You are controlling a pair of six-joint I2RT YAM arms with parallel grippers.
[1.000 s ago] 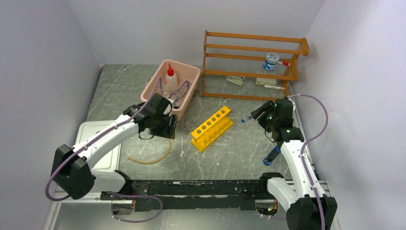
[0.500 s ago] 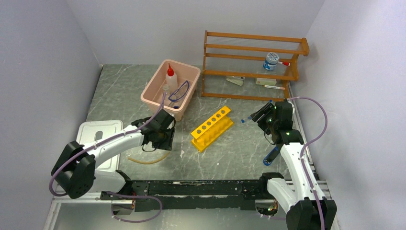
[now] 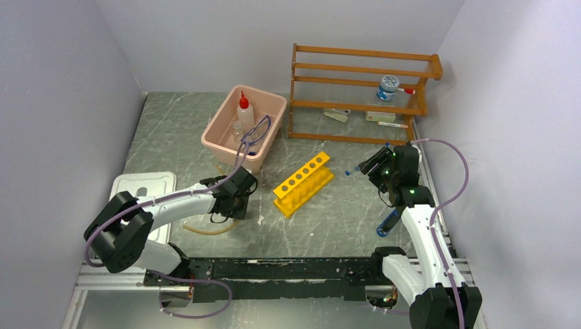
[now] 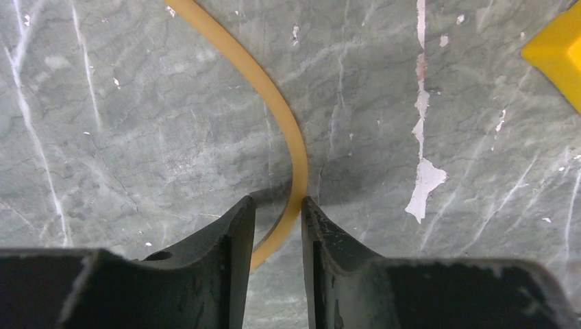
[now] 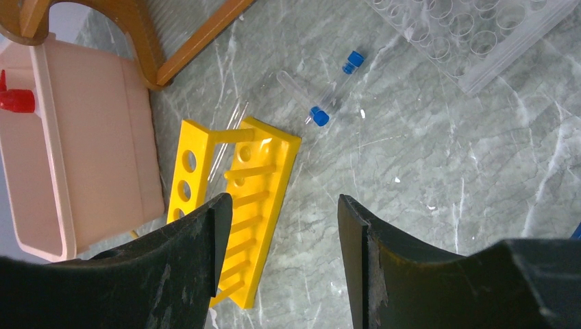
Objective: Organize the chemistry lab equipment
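The tan tubing [image 3: 205, 231] lies curved on the table, and in the left wrist view [image 4: 274, 103] it runs between my fingers. My left gripper [image 3: 229, 209] [image 4: 277, 205] is down at the table, narrowly open, and straddles the tubing. The tubing touches the right finger. The yellow holed rack [image 3: 303, 182] [image 5: 264, 171] stands mid-table. Two blue-capped tubes [image 3: 353, 171] [image 5: 322, 96] lie on the table beyond it. My right gripper [image 3: 370, 163] [image 5: 284, 205] is open and empty, raised above the tubes. The red-capped squeeze bottle [image 3: 244, 112] and blue-framed goggles [image 3: 257, 128] sit in the pink tub [image 3: 218, 120].
The wooden shelf rack [image 3: 363, 68] stands at the back right with small items on it. A white lid [image 3: 140, 188] lies at the left under my left arm. A blue item [image 3: 389, 223] lies beside my right arm. A clear well tray [image 5: 473, 34] lies near the shelf.
My left gripper has moved from beside the pink tub toward the near edge and down onto the tan tubing. The right arm has barely moved.
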